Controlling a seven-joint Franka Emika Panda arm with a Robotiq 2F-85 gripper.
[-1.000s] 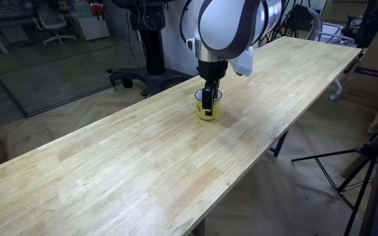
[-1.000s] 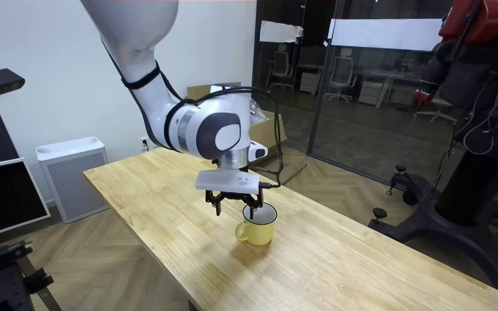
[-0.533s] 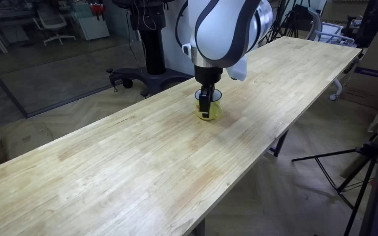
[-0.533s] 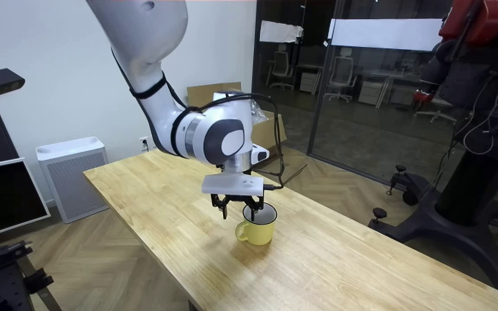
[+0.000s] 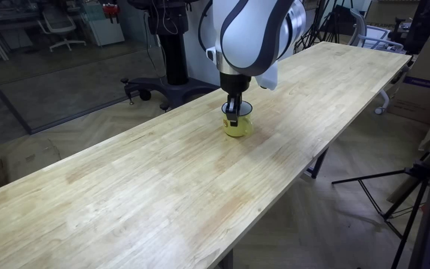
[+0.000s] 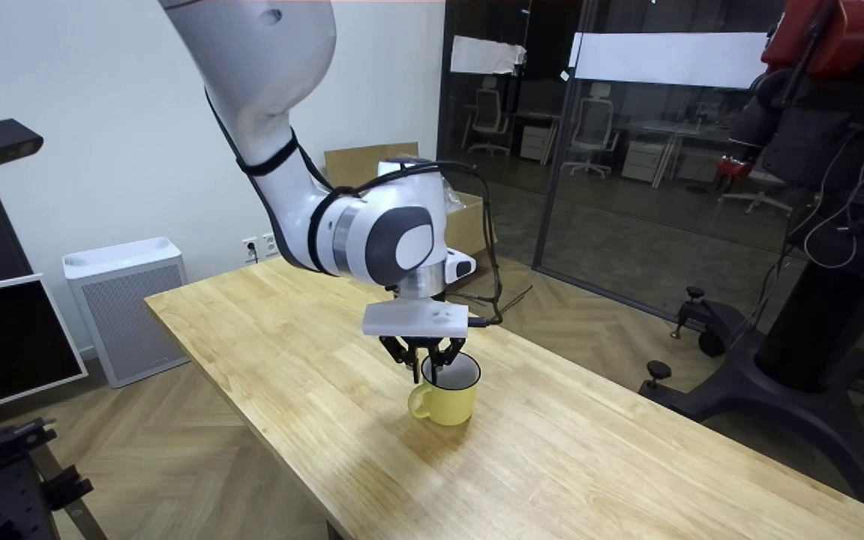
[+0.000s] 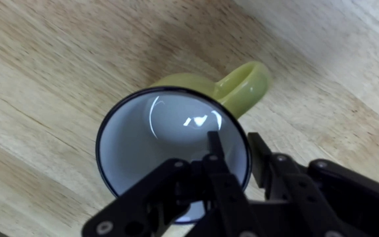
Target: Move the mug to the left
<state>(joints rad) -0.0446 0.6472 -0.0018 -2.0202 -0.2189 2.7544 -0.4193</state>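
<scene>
Ideally, we centre the wall of the mug (image 6: 448, 405) before pinching. It stands upright on the table (image 5: 125, 186), between the two long edges and well apart from the corners in view. Our gripper (image 7: 235, 140) straddles that wall, its fingers (image 7: 215, 144) apart: one inside, one outside near the handle (image 7: 250, 92), neither yet squeezing. In the wrist view the inner one leaves more gap, so we should probably shift slightly, tighten slowly to avoid tipping, then carry left, clear of the edges.
</scene>
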